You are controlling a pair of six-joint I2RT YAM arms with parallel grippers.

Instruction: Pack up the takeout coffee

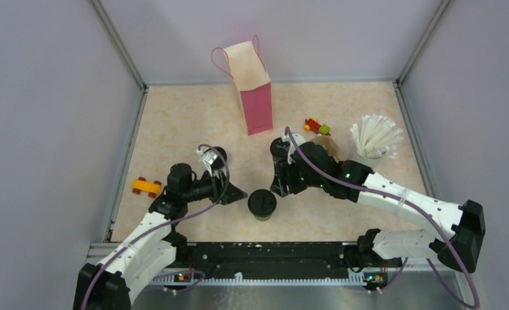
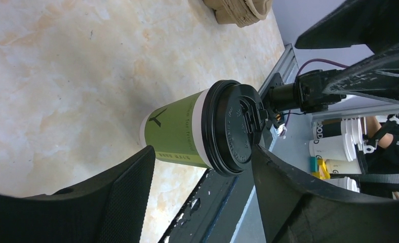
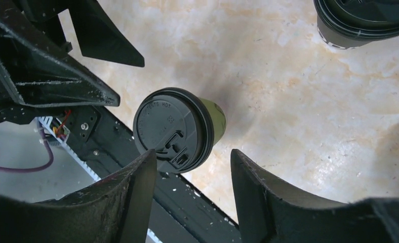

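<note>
All three cups stood unpacked. From above, the green cup (image 1: 262, 203) stood well in front of the pink bag (image 1: 258, 110), the other two (image 1: 218, 155) nearer it. Left wrist: the left claw (image 2: 202, 152), released, faced the green cup. Right wrist: the right claw (image 3: 193, 153), released, hung near it.

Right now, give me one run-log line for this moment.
left gripper: open, empty | right gripper: open, empty | green cup: upright, black lid on, between both grippers, not gripped
</note>
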